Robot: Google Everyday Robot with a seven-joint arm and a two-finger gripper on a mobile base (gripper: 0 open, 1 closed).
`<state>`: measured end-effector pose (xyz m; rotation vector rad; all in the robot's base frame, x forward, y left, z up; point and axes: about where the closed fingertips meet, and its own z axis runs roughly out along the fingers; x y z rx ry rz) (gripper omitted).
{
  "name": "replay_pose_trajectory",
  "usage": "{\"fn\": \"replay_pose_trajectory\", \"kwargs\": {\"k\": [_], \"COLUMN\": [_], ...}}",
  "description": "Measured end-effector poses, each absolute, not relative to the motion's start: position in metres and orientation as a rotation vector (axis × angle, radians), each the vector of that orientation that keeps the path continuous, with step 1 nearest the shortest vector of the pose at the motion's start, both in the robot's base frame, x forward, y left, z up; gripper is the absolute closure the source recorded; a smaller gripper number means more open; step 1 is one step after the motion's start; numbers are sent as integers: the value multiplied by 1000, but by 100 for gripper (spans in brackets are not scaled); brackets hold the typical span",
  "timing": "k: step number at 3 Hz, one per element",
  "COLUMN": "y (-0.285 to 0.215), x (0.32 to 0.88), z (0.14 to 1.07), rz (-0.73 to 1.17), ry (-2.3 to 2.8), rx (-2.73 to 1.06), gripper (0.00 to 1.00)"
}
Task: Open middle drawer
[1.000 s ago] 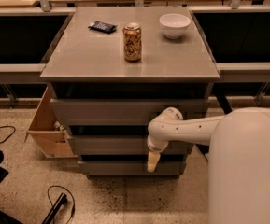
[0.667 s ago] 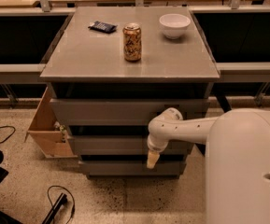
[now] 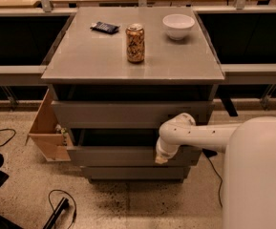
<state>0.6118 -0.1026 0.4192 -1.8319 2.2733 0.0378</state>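
A grey cabinet (image 3: 80,66) stands in front of me with three stacked grey drawers. The middle drawer (image 3: 113,155) is pulled out a little, with a dark gap showing above its flat front. My gripper (image 3: 160,159) points down at the right part of that drawer's front, below its top edge. The white arm (image 3: 204,133) reaches in to it from the right. The top drawer (image 3: 118,114) also stands slightly out. The bottom drawer (image 3: 128,172) sits further back.
On the cabinet top stand a drink can (image 3: 135,43), a white bowl (image 3: 178,26) and a dark packet (image 3: 104,27). A wooden box (image 3: 47,132) leans at the cabinet's left side. Cables (image 3: 61,204) lie on the floor at the left. My white body (image 3: 257,175) fills the lower right.
The gap above the middle drawer's front has grown and the drawer has come out a little towards me. The gripper has shifted slightly with it.
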Motion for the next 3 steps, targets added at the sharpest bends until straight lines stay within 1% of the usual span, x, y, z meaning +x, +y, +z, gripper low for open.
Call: {"fn": "replay_pose_trajectory", "kwargs": {"k": [1, 2, 3], "y": [-103, -103, -103], "x": [612, 612, 612], "z": [431, 437, 437], "rz": [38, 38, 38], "ry": [2273, 2273, 2273], "rx": [-1832, -1832, -1832], "gripper": [96, 100, 73]}}
